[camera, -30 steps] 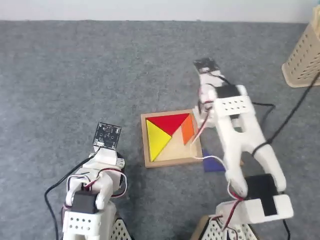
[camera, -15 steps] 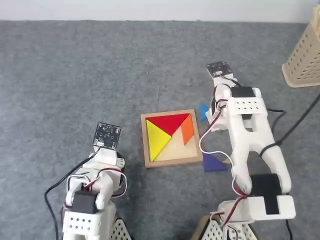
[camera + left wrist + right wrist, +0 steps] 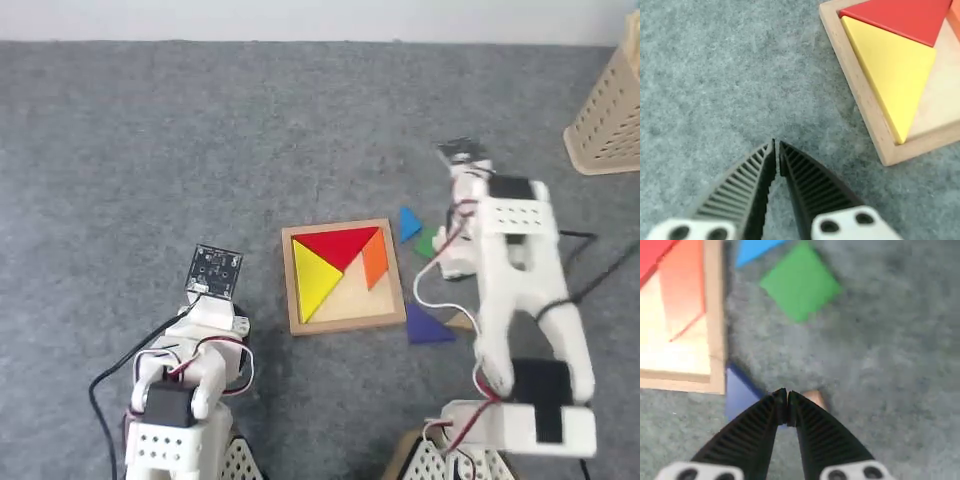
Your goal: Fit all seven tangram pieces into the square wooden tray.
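Tangram pieces first: where do they lie, left to right? (Operator)

Left gripper (image 3: 776,145) hangs over grey carpet (image 3: 150,150) just beside the wooden tray (image 3: 288,280), its fingers pressed together on nothing. In the tray lie the yellow triangle (image 3: 313,278), red triangle (image 3: 338,245) and orange piece (image 3: 375,260). Outside, past its right rim, are the blue triangle (image 3: 408,223), green square (image 3: 427,241), dark blue triangle (image 3: 428,326) and a tan piece (image 3: 461,320). (Observer)

And the right gripper? (Operator)

Right gripper (image 3: 786,392) is closed and empty, poised above the dark blue triangle and the tan piece. (Observer)

What could go wrong? (Operator)

If it came down closed, I judge it would shove those flat pieces rather than pinch one. They lie so near each other that both could get caught. Thin pieces on carpet offer little edge, so a slip seems likely. The dark blue triangle lies just beside the tray's corner. A nudge might wedge it against the rim, or shift the tray and unseat the three pieces inside. (Observer)
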### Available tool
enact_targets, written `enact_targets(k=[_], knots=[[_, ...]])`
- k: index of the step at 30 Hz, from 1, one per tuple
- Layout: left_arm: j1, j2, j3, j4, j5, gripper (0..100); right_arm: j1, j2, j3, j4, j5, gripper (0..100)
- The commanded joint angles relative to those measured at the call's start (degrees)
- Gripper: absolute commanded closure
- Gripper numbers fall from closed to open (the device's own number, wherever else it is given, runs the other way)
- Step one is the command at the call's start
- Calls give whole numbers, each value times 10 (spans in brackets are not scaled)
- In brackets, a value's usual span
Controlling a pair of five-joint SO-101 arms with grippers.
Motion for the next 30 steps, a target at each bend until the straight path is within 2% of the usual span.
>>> enact_targets(k=[1,4,6,9,12,18,21,22,24,28,30], knots=[[-3,-11,-10,4,4,988,10,-66,72,-9,16,970],[-4,-11,-10,4,4,988,11,-93,151,-43,18,916],[-4,-11,-10,4,4,988,12,-104,185,-60,53,893],[-4,-11,-10,4,4,988,13,-104,205,-61,183,872],[-3,-11,-10,4,4,988,46,-102,190,-60,287,854],[-4,-11,-10,4,4,988,69,-100,183,-65,360,790],[-4,-11,-10,4,4,988,80,-80,184,-84,357,785],[-4,-11,-10,4,4,988,88,-72,180,-95,341,785],[-4,-11,-10,4,4,988,101,-52,168,-118,255,786],[-4,-11,-10,4,4,988,103,-22,150,-119,-11,786],[-4,-11,-10,4,4,988,81,-15,143,-104,-148,786]])
